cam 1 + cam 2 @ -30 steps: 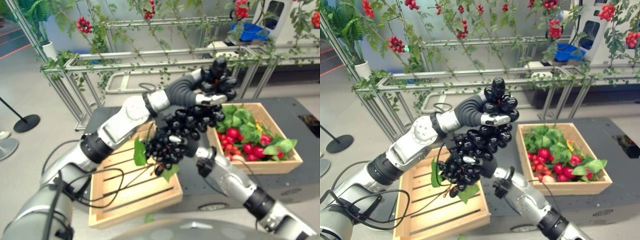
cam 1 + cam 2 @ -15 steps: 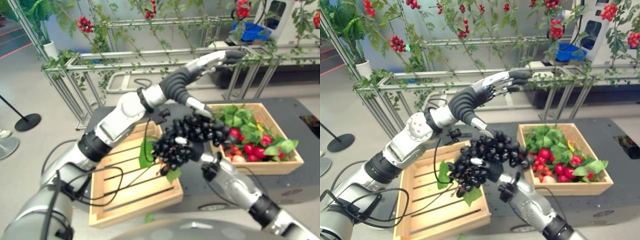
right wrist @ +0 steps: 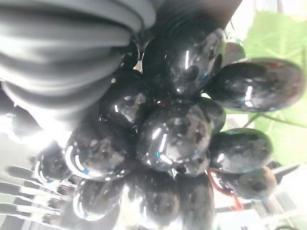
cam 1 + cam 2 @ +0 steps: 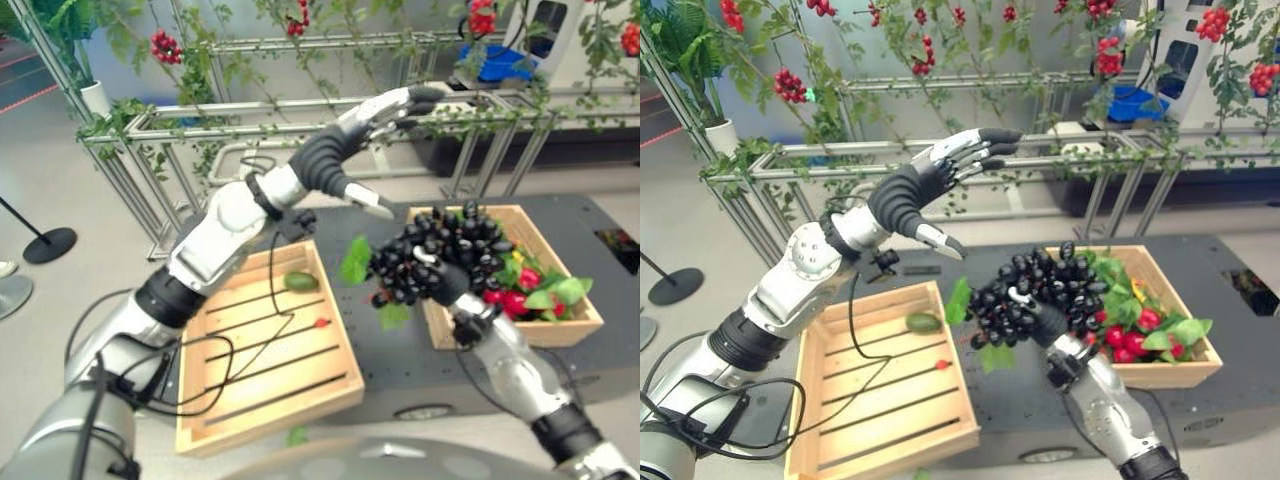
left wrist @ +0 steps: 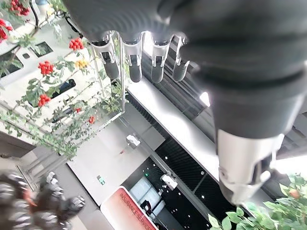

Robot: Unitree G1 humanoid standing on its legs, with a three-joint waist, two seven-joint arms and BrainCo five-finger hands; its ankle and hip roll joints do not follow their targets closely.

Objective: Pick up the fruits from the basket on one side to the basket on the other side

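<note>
My right hand (image 4: 1035, 312) is wrapped round the black grape bunch (image 4: 1040, 295), held over the dark deck btw the crates, touching the right basket (image 4: 1185, 372) edge. I'd lower it in gently. Left hand (image 4: 940, 172) flat, holding nothing, raised behind.

We saw even, bright indoor light with soft shadows. White glints sat on the black grapes (image 3: 172, 139), which were blurred from closeness. Ceiling lights (image 5: 168, 120) flared behind the left hand (image 5: 144, 52), and straight rails (image 4: 300, 105) bowed near the edges.
</note>
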